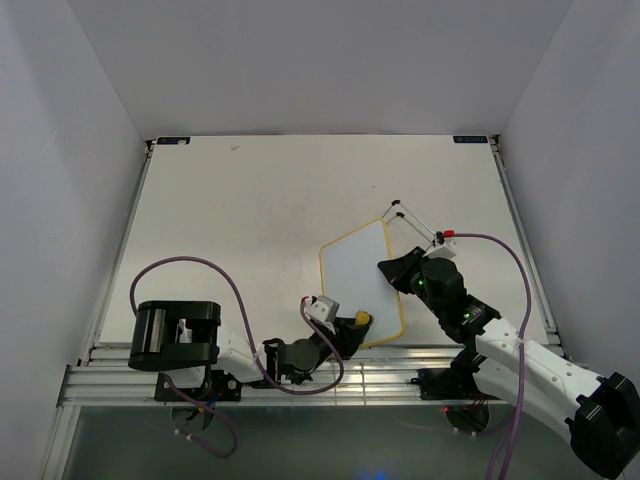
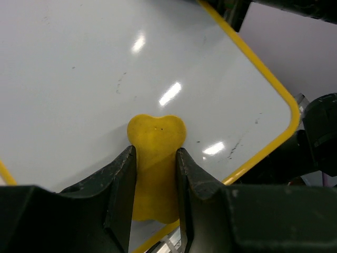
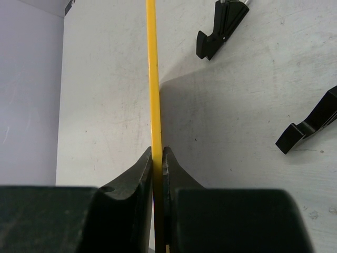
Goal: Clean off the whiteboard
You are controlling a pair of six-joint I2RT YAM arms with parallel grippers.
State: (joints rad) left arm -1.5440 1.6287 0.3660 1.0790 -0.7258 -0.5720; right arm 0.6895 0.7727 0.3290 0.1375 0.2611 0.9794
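Observation:
The whiteboard [image 1: 358, 275], white with a thin yellow frame, lies tilted near the table's front centre. Its face [image 2: 79, 79] shows only faint dark specks, no writing. My left gripper [image 1: 352, 326] is shut on the yellow peanut-shaped eraser [image 2: 156, 158], whose end rests on the board near its front corner. My right gripper [image 1: 392, 270] is shut on the board's right edge; the right wrist view shows the yellow frame [image 3: 153, 79] edge-on between the fingers [image 3: 167, 163].
The board's two black feet [image 3: 221, 26] [image 3: 310, 124] stick out over the table behind it. A thin wire stand lies just right of the board. The table's metal front rail [image 1: 300, 385] runs below the arms.

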